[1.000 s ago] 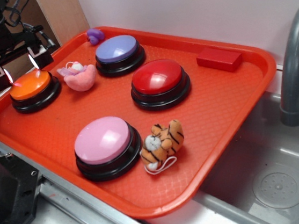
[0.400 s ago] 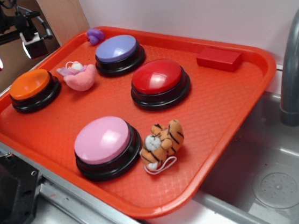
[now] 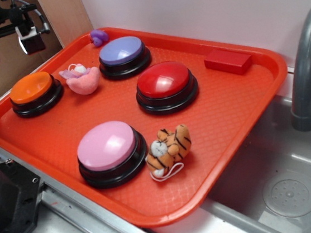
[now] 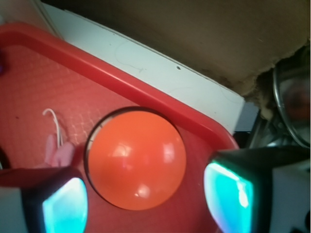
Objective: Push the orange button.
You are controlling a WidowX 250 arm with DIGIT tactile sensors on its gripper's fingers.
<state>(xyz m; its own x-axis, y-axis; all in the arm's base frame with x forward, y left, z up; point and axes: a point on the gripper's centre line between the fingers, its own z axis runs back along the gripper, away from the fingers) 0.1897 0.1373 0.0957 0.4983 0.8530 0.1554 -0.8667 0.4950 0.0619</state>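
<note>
Wrist view: orange button [image 4: 136, 159] rigid, glossy, slippery dome; gripper [image 3: 5, 48] hovers above, jaws apart, empty — press crown, centred.

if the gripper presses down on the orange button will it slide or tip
Probably neither: the orange button sits low on a wide black base, flat on the textured tray. Its glossy dome looks slippery, so an off-centre press might glance off.

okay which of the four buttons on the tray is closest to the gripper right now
The orange button, at the tray's far left corner. The gripper hangs open right above it; the purple, red and pink buttons sit farther right.
</note>
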